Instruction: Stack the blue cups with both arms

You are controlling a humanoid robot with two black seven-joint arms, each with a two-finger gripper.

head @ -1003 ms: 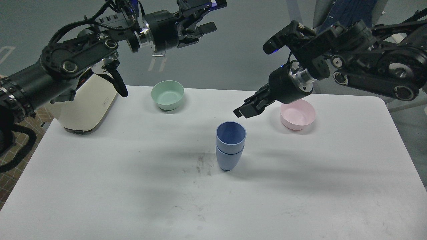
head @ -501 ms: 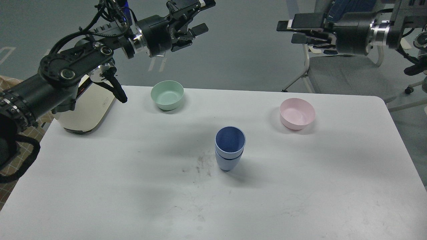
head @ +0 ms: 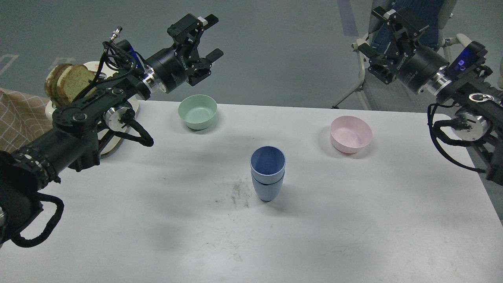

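Note:
The two blue cups [head: 268,175] stand nested, one inside the other, upright near the middle of the white table [head: 157,236]. The upper cup's dark inside faces up. My left gripper [head: 212,36] is open and empty, raised above the table's far edge, left of and behind the cups, over the mint-green bowl. My right gripper [head: 369,30] is open and empty, raised beyond the table's far right edge, well away from the cups. Neither gripper touches anything.
A mint-green bowl [head: 197,112] sits at the far left-centre. A pink bowl [head: 351,133] sits at the far right of the cups. A white toaster with bread slices [head: 67,80] stands at the far left behind my left arm. A dark smudge [head: 239,194] lies left of the cups.
My right gripper has left the space beside the cups and swung up and right, past the table's far edge. My left arm has drawn back leftward and lower, uncovering the bread. The cups stay stacked.

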